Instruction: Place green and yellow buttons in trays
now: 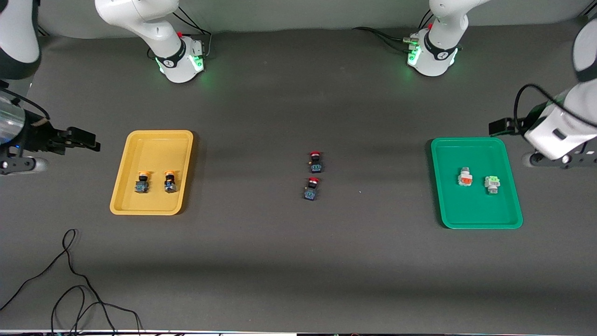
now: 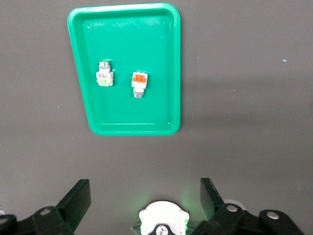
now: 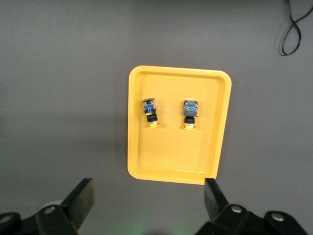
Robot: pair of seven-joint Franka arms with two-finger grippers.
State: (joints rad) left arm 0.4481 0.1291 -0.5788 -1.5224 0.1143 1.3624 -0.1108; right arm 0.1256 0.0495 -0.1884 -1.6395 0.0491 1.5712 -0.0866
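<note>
While both arms are still moving at the two ends of the dark grey table (image 1: 280, 261), every green and yellow button already lies in a tray. The right gripper (image 1: 88, 140) hangs over bare cloth at the right arm's end, just beside the yellow tray; its black fingers (image 3: 80, 198) are spread wide with nothing between them. The shallow yellow plastic tray with rounded corners (image 1: 122, 196) holds the two yellow-orange capped push-buttons with black-blue bodies, side by side and apart: one (image 1: 142, 181) toward the right arm's end, the other (image 1: 170, 181) toward the table's middle. Both lie in the half of the tray nearer the front camera. At mid-table two red-capped switches with black-blue bodies rest on the cloth, one (image 1: 315, 161) farther from the front camera, the other (image 1: 312, 188) just nearer. The shallow green plastic tray with rounded corners (image 1: 447, 219) carries the white-bodied button with an orange cap (image 1: 465, 177) and, close beside it toward the left arm's end, the white-bodied button with a pale green cap (image 1: 491, 183). The left gripper (image 2: 144, 203) moves at the left arm's end, near the green tray, fingers (image 2: 78, 198) parted wide and empty. A thin black cable (image 1: 74, 284) loops on the cloth near the front edge, at the right arm's end.
</note>
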